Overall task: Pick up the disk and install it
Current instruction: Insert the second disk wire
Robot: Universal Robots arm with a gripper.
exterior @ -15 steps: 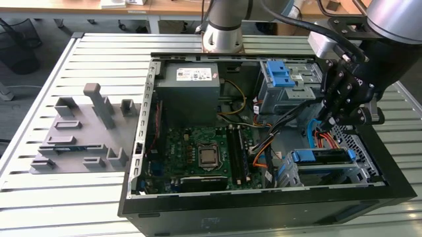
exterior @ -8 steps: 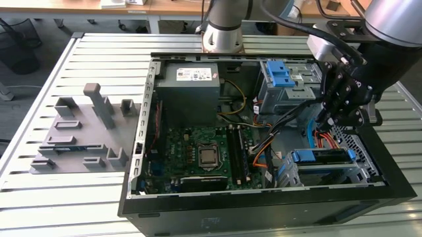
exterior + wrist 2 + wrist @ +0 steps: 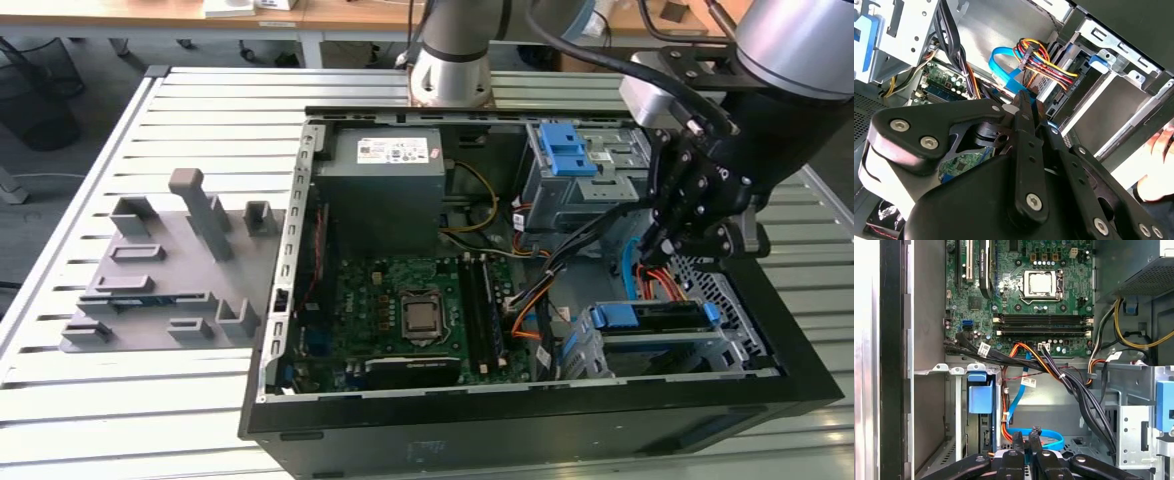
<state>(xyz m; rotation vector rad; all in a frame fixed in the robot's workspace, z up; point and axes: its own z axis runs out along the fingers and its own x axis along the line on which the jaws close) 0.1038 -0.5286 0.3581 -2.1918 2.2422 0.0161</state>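
My gripper (image 3: 683, 245) over the open case's (image 3: 400, 420) right edge, fingers (image 3: 1019, 442) nearly together, holding a cable, disk (image 3: 654, 318) seated in the lower bay, cables (image 3: 1054, 372) crowding the gap.

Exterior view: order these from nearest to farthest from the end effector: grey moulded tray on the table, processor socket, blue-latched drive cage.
1. Blue-latched drive cage, just beside the end effector, toward the case's back.
2. Processor socket, mid-motherboard, toward the exterior view's left.
3. Grey moulded tray, outside the case, far left.
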